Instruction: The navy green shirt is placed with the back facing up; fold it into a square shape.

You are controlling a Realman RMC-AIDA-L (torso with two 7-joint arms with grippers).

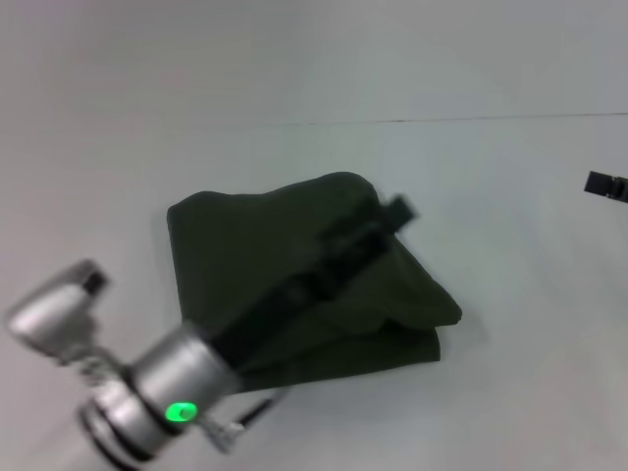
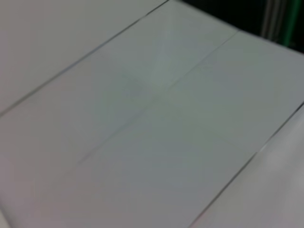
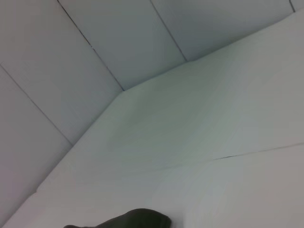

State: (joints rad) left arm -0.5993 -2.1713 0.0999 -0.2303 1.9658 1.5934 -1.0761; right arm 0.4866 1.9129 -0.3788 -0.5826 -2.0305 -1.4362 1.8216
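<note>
Your navy green shirt (image 1: pixel 294 285) lies bunched mid-bench (image 1: pixel 510 392), long axis left to right; your left gripper (image 1: pixel 397 209) hovers over its far right edge, fingers unreadable, while the right gripper (image 1: pixel 605 184) waits well off right, state unclear

The navy green shirt (image 1: pixel 255 265) is soft matt cloth on a smooth matt white table (image 1: pixel 510 392).

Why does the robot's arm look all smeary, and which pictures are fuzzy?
Head view: the left arm's black gripper is motion-smeared over the dark green folded cotton shirt, which casts a soft shadow on the white table. Left wrist view: soft, out-of-focus wall seams. Right wrist view: sharper, the shirt's edge dark.
</note>
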